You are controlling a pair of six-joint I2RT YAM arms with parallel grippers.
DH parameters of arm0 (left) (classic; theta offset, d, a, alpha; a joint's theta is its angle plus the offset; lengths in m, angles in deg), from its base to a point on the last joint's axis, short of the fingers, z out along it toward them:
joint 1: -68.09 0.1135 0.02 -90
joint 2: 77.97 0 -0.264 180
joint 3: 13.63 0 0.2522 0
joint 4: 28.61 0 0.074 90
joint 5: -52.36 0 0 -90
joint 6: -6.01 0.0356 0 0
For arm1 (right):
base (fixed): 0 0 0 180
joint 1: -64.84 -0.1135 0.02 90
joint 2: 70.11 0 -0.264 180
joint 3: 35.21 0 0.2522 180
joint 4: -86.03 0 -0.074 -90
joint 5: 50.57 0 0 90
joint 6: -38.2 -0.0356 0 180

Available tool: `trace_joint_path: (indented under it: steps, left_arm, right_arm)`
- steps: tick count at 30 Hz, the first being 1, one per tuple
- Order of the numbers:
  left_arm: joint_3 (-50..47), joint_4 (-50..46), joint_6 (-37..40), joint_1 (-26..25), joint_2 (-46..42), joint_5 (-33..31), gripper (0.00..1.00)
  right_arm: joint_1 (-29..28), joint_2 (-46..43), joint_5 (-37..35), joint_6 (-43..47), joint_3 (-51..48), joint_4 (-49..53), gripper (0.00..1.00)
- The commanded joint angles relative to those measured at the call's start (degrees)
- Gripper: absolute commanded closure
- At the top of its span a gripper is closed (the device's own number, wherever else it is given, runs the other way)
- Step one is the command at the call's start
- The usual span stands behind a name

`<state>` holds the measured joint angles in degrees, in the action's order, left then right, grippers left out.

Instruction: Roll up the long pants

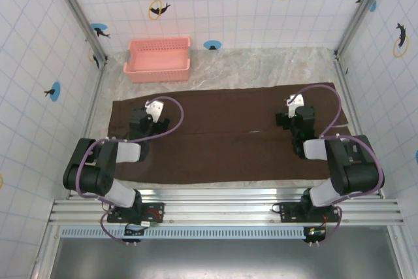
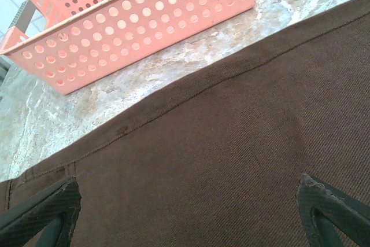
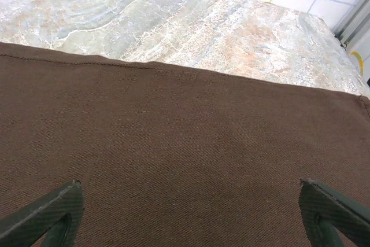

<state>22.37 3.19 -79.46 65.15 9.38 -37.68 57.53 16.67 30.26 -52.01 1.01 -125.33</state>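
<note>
The pants (image 1: 228, 142) lie spread flat on the counter (image 1: 261, 70), running left to right across its near half. The left gripper (image 2: 186, 209) hangs over their left end and the right gripper (image 3: 191, 209) over their right end. Both gape wide and hold nothing. A pink basket (image 1: 159, 63) sits beyond the pants' far left edge.

The long pants (image 1: 228, 138) lie flat across the desk (image 1: 261, 70) from 9 to 3 o'clock. The basket (image 1: 159, 59) stands behind them at 11 o'clock.
</note>
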Motion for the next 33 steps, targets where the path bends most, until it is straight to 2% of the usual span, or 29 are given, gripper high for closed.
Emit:
trace_joint_path:
  steps: [1, 12, 13, 14, 15, 16, 17, 19, 21, 23, 24, 25, 26, 27, 28, 31, 33]
  left_arm:
    - [1.08, 1.28, 0.36, 0.1, -0.56, 0.38, 0.02]
    - [1.06, 1.84, 0.28, 0.31, -0.64, 0.41, 0.02]
    - [3.2, -1.95, -0.23, -0.06, -2.22, -1.9, 0.03]
    - [8.81, -16.38, -0.63, -0.39, -5.71, -3.95, 0.02]
    - [19.7, -36.17, -3.6, -0.42, -8.88, -6.01, 0.03]
    - [31.29, -53.32, -7.81, -0.42, -9.43, -8.23, 0.03]
    - [41.68, -66.76, -10.03, -0.35, -8.83, -7.74, 0.02]
    - [58.26, -84.87, -16.61, 0.31, -6.81, -3.84, 0.03]
    - [63.51, -93.37, -27.85, 3.05, -6.31, -2.15, 0.03]
    - [60.69, -93.86, -33.85, 9.83, -7.12, 7.18, 0.03]
    - [58.26, -94.6, -38.32, 13.86, -8.01, 8.95, 0.02]
    - [54.03, -94.64, -42.59, 17.47, -9.69, 8.68, 0.03]
    - [49.89, -93.77, -45.67, 20.18, -11.65, 8.62, 0.02]
    - [45.1, -92.82, -48.99, 23.04, -14.55, 9.12, 0.03]
    - [41.18, -93.23, -51.77, 25.54, -17.14, 9.7, 0.03]
    - [35.54, -98.26, -55.33, 28.67, -22.69, 6.16, 0.03]
    - [31.89, -99.33, -57.5, 29.49, -25.89, 5.35, 0.03]
  right_arm:
    - [-0.43, 0.23, -0.5, -0.43, 1.33, -0.87, 0.02]
    - [-0.2, 0.26, -0.15, -0.52, 1.32, -0.87, 0.02]
    - [-0.37, 0.04, -0.42, -0.46, 1.04, -1.22, 0.02]
    - [-0.81, -1.08, -1.03, 0.16, 1.35, -2.33, 0.02]
    - [-2.33, -5.99, -3.08, 1.26, 5.53, 9.21, 0.02]
    - [-4.22, -10.11, -6.92, 0.82, 14.46, 29.15, 0.02]
    - [-5.64, -11.56, -10.72, -0.62, 22.89, 45.22, 0.02]
    - [-7.46, -10.76, -13.13, -4.16, 42.89, 73.26, 0.02]
    - [-9.26, -9.98, -16.76, -3.16, 52.53, 84.41, 0.02]
    - [-8.95, -10.45, -27.39, -7.1, 54.42, 88.38, 0.02]
    - [-6.98, -11.4, -34.95, -15.25, 53.04, 89.42, 0.02]
    - [-3.58, -12.43, -39.03, -27.44, 51.2, 93.29, 0.02]
    - [1.17, -13.55, -33.85, -33.75, 48.69, 94.9, 0.02]
    - [7.09, -14.72, -22.49, -35.5, 45.0, 93.36, 0.02]
    - [10.81, -15.64, -17.83, -39.05, 41.68, 92.75, 0.02]
    - [17.06, -19.24, -19.37, -51.56, 31.74, 93.53, 0.02]
    - [23.18, -21.77, -15.39, -58.52, 24.96, 91.34, 0.01]
